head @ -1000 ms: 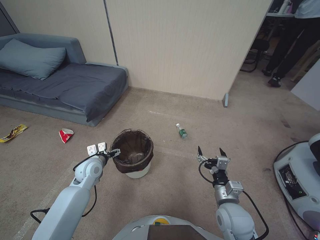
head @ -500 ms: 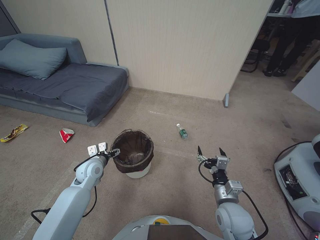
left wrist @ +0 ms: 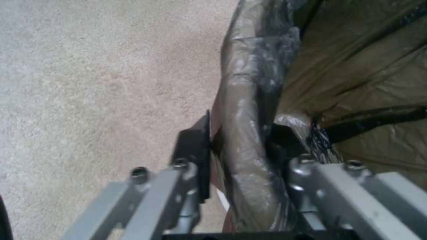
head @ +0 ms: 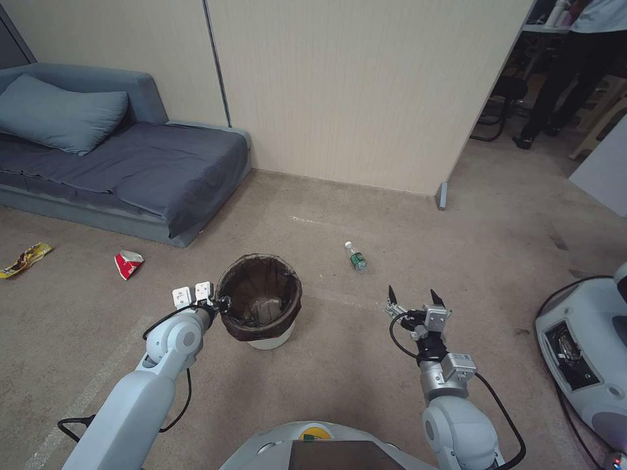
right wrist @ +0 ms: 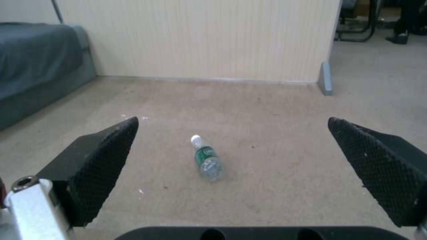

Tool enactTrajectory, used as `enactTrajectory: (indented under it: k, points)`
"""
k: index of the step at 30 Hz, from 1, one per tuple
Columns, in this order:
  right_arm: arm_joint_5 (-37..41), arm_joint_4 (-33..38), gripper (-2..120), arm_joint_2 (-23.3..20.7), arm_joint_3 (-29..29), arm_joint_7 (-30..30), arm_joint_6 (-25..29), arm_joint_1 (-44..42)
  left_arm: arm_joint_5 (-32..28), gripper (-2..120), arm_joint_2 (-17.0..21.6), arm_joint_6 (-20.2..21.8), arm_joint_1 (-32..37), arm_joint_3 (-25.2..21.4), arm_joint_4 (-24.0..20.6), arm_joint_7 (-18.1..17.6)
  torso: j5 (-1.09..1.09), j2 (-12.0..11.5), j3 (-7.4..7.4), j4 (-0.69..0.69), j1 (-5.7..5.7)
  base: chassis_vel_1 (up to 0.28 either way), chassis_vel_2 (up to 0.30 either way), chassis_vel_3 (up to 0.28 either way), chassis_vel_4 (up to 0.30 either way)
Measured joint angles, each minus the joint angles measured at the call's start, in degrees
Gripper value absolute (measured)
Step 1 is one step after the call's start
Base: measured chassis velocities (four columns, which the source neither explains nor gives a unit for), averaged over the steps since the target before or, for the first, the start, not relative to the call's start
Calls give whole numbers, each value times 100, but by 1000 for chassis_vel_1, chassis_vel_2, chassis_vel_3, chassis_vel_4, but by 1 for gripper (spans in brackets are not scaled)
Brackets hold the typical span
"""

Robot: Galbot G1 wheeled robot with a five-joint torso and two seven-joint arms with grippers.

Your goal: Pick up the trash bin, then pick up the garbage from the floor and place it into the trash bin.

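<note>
Left claw seemingly clamps trash bin rim.

White trash bin with brown liner; green-labelled clear bottle; red wrapper.

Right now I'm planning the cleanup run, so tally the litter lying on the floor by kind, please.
Plastic bottle: 1
Red wrapper: 1
Yellow and brown wrapper: 1
Total: 3 pieces on the floor; what lies inside the trash bin is not counted.
</note>
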Motion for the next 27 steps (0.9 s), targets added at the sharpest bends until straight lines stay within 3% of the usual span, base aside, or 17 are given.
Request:
enactTrajectory:
  k: [2, 4, 5, 12, 19, 25, 27]
  points:
    - [0, -1, 100, 1, -2, 3, -1, 3, 10, 11, -1, 4, 7, -6, -18, -23, 1, 0, 0, 0, 0, 0, 0, 0, 0]
    - [0, -1, 100, 2, -3, 4, -2, 4, 15, 11, -1, 5, 9, -6, -23, -29, 1, 0, -1, 0, 0, 0, 0, 0, 0]
    - [0, -3, 100, 2, -3, 9, -5, 12, 28, 3, 0, 6, 17, -10, -41, -37, 1, 0, -1, 0, 0, 0, 0, 0, 0]
    - [0, -5, 100, 5, -5, 24, -20, 16, 113, 3, 17, 9, 52, -27, -107, 20, 0, 0, -1, 0, 0, 0, 0, 0, 0]
    - [-8, -26, 100, 16, -11, 36, -24, 18, 609, 3, 17, 17, 85, -64, -240, 210, 1, 0, -2, 1, 0, 0, 0, 0, 0]
    - [-9, -26, 100, 1, -1, 39, -28, 23, 848, 0, 43, 20, 114, -203, -669, 351, 3, 0, -2, 2, 0, 0, 0, 0, 0]
    - [-9, -19, 100, -2, 0, 39, -43, 22, 895, 0, 104, 17, 158, -346, -1118, 388, 3, 0, -2, 1, 0, 0, 0, 0, 0]
